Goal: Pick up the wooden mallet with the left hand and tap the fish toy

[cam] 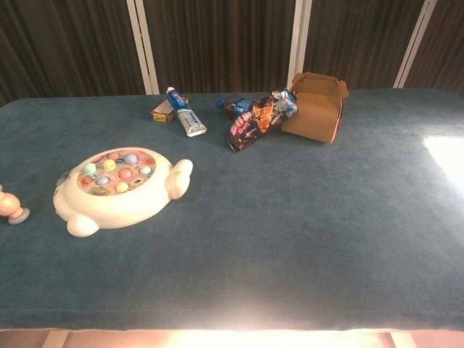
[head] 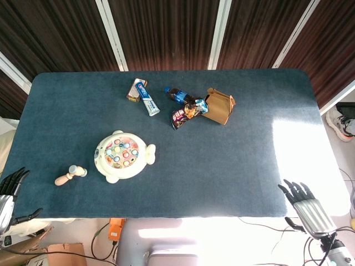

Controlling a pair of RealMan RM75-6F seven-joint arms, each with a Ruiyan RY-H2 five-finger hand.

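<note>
The wooden mallet (head: 70, 175) lies on the blue table, left of the fish toy (head: 123, 155), a cream fish-shaped tray with coloured round knobs in it. In the chest view only the mallet's head (cam: 9, 206) shows at the left edge, beside the fish toy (cam: 116, 188). My left hand (head: 8, 194) hangs off the table's front left corner, open, well apart from the mallet. My right hand (head: 308, 205) is open at the front right edge, holding nothing.
At the back of the table lie a toothpaste tube (head: 147, 98) with a small box (head: 135, 90), a dark bottle (head: 178, 96), a snack packet (head: 186, 114) and a brown cardboard box (head: 219, 105). Bright sunlight falls on the table (head: 249, 166) at the right.
</note>
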